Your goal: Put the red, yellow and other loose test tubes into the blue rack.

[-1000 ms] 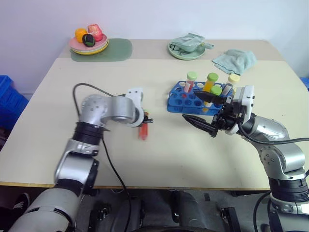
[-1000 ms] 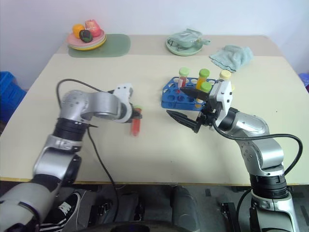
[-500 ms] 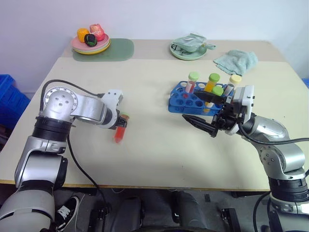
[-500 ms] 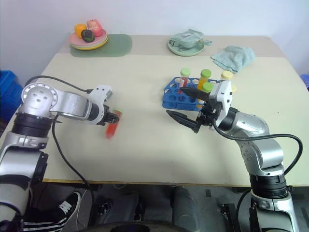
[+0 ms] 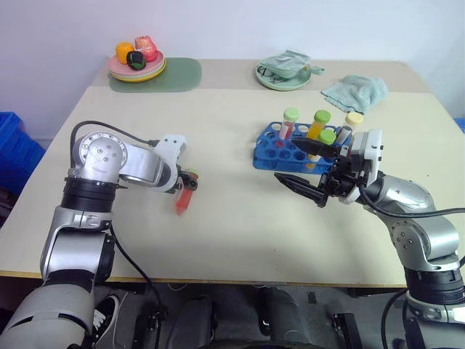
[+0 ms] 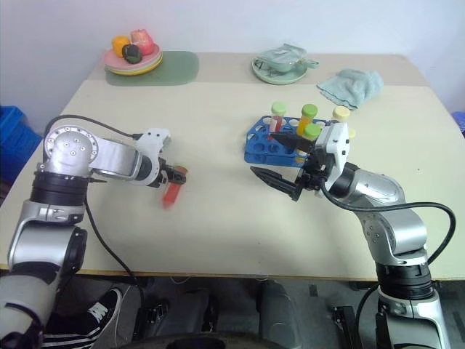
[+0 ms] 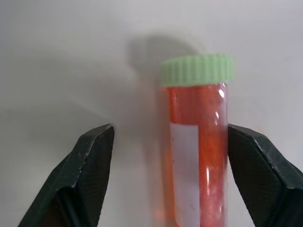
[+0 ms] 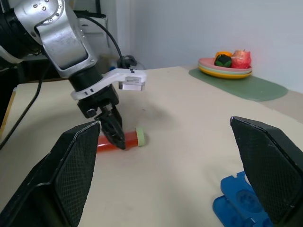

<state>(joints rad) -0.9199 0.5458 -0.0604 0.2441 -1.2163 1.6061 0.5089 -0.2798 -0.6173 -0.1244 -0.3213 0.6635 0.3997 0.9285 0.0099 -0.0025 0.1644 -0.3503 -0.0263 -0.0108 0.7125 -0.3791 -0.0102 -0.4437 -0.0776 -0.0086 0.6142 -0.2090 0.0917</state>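
the red tube lies on the surface between the wide fingers of the left hand, well apart from the blue rack, near which the right hand hovers with its fingers wide and holding nothing.

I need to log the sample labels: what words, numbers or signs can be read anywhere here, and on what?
None can be read.
The red tube between the open left hand's fingers carries a white label, blank as far as it shows.
The tubes in the blue rack are too small to show any print.
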